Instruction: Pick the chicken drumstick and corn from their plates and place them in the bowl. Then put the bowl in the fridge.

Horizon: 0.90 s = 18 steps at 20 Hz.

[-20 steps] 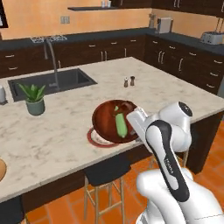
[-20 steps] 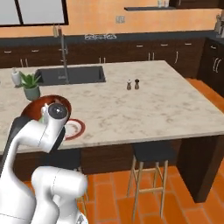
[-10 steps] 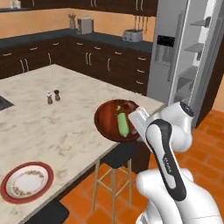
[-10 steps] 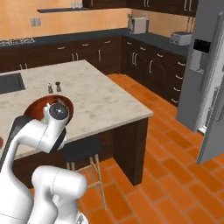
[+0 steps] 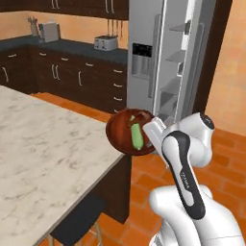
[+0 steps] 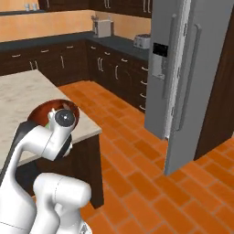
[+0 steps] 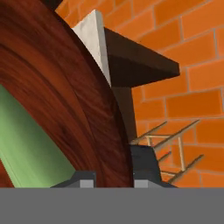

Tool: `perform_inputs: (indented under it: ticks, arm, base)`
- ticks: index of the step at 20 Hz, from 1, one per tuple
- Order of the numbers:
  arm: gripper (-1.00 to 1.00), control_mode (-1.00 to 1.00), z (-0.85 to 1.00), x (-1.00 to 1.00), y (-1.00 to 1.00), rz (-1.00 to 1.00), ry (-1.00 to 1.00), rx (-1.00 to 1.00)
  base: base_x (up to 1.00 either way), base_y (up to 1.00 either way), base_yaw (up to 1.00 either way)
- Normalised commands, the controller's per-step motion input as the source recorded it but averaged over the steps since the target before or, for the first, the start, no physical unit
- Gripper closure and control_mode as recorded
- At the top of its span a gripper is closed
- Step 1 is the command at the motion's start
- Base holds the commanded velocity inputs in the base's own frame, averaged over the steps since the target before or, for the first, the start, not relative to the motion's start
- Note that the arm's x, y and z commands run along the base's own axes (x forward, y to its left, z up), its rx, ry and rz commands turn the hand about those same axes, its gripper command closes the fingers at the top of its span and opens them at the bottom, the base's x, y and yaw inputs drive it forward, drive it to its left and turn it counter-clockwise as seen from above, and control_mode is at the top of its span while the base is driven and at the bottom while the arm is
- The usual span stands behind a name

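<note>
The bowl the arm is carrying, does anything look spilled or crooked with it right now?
Nothing looks spilled. The bowl sits tipped toward the robot in the gripper, the corn lies inside it, and the fridge ahead has a door open.

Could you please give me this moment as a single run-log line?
phase: carrying | gripper: shut on bowl rim | contents: corn, drumstick | fridge: door open

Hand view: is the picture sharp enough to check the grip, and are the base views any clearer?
Hand view: very close, the bowl wall looms large and soft, corn a flat green blur, jaws cropped by the bottom. Left base view: evenly lit, no glare; bowl and corn read cleanly before the open fridge.
</note>
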Motion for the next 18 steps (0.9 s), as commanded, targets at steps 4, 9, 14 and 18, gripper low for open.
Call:
perform_inputs:
  ticks: [4, 9, 14, 18]
  arm:
    - [1.0, 1.0, 0.0, 0.0, 0.0, 0.0, 0.0, 0.0]
    - [1.0, 1.0, 0.0, 0.0, 0.0, 0.0, 0.0, 0.0]
    - [1.0, 1.0, 0.0, 0.0, 0.0, 0.0, 0.0, 0.0]
    - [1.0, 1.0, 0.0, 0.0, 0.0, 0.0, 0.0, 0.0]
  base:
    - [1.0, -1.0, 0.0]
    - [1.0, -1.0, 0.12]
    - [1.0, -0.76, 0.32]
    - [0.81, -0.19, 0.65]
